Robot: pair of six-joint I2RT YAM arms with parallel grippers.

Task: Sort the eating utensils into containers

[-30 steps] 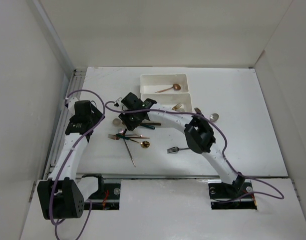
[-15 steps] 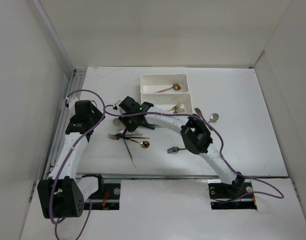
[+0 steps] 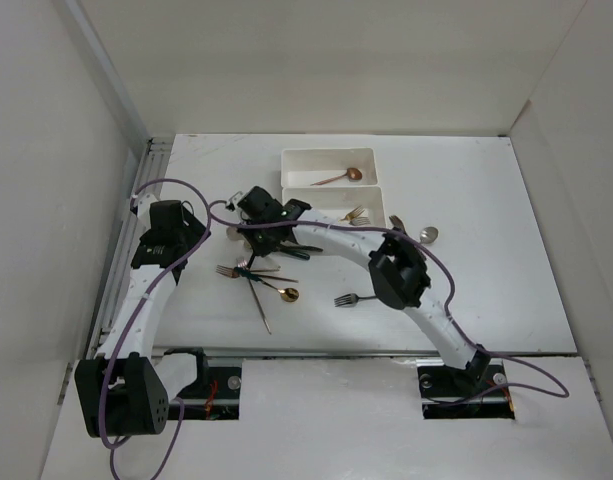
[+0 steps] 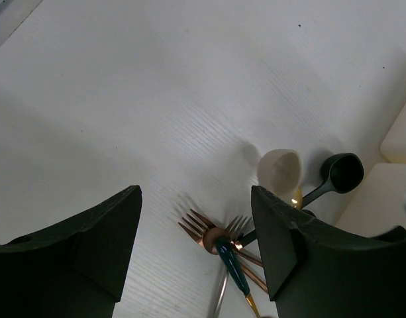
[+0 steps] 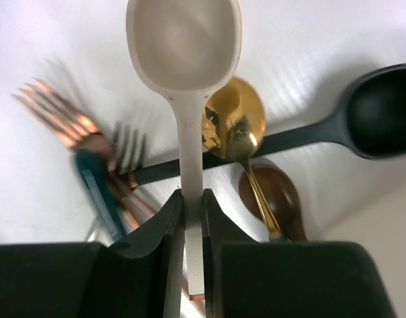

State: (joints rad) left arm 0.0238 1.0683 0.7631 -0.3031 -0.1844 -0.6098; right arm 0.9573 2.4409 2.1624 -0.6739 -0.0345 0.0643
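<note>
My right gripper [image 5: 191, 218] is shut on the handle of a white spoon [image 5: 183, 40], holding it just above the pile of utensils [image 3: 261, 272]. Below it lie a gold spoon [image 5: 234, 119], a black spoon [image 5: 381, 109], a copper fork [image 5: 57, 109] and a teal handle [image 5: 97, 185]. In the top view this gripper [image 3: 248, 218] is left of the near white tray [image 3: 326, 192], which holds a gold fork [image 3: 356, 214]. The far tray [image 3: 296, 160] holds a copper spoon [image 3: 338, 177]. My left gripper [image 4: 196, 245] is open and empty, left of the pile.
A silver fork [image 3: 348, 298] lies alone in front of the near tray. A gold spoon [image 3: 286, 293] and a long thin utensil [image 3: 263, 312] trail from the pile toward me. Another spoon [image 3: 426, 235] lies right of the near tray. Walls enclose the table.
My right gripper has moved a little away from me with the white spoon in it. The left arm has not moved.
</note>
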